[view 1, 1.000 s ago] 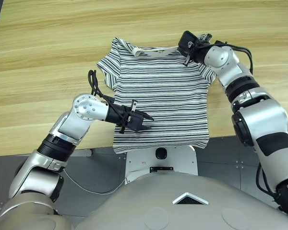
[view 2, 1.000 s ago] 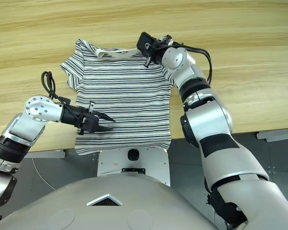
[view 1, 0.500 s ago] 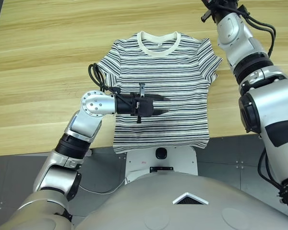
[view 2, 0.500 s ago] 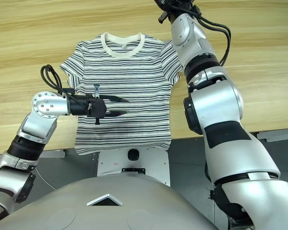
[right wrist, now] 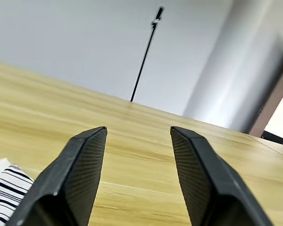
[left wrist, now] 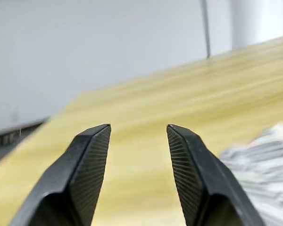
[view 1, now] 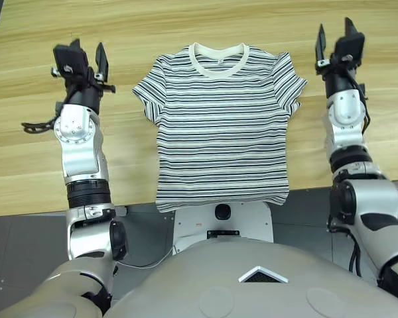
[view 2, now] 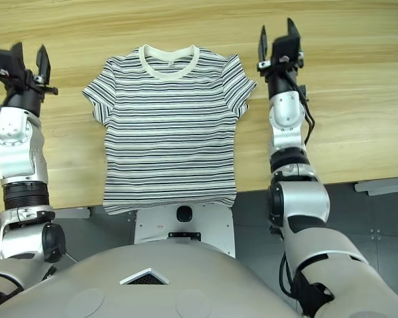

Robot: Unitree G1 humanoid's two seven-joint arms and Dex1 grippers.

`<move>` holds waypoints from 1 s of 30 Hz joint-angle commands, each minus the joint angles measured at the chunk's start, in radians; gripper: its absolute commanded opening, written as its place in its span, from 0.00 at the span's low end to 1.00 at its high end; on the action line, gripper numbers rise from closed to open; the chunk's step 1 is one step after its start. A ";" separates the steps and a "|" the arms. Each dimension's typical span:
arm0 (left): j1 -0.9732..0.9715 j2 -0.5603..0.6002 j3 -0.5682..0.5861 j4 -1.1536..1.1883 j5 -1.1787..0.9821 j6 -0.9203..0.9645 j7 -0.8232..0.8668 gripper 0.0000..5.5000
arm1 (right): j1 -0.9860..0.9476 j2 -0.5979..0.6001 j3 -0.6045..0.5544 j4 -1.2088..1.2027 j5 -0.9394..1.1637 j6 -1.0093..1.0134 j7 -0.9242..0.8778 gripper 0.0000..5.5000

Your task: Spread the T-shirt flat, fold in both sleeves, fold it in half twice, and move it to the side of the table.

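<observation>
The striped T-shirt (view 1: 220, 126) lies flat on the wooden surface (view 1: 186, 26), collar far from the robot, hem at the near edge, its 2 sleeves out. The left tool (view 1: 87, 52) stands apart from the left sleeve, fingers spread and empty. The right tool (view 1: 334, 33) stands likewise beside the right sleeve.

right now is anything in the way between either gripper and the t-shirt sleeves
Nothing visible. The left gripper, open, is out beside the left sleeve of the striped T-shirt, and the right gripper, open, beside the right sleeve. Only bare wooden table lies between each pair.
</observation>
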 commanded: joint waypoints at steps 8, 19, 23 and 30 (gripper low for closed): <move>-0.252 -0.051 0.069 0.490 -0.151 0.026 -0.131 0.52 | 0.097 0.079 0.022 -0.154 -0.007 0.038 -0.016 0.45; -0.254 -0.088 0.056 0.536 -0.205 0.090 -0.221 0.52 | 0.109 0.094 0.024 -0.193 -0.016 0.057 -0.028 0.45; -0.253 -0.083 0.034 0.562 -0.182 0.085 -0.216 0.52 | 0.108 0.096 0.023 -0.195 -0.014 0.064 -0.025 0.45; -0.244 -0.095 0.028 0.573 -0.171 0.079 -0.203 0.38 | 0.108 0.102 0.025 -0.187 -0.020 0.065 -0.030 0.45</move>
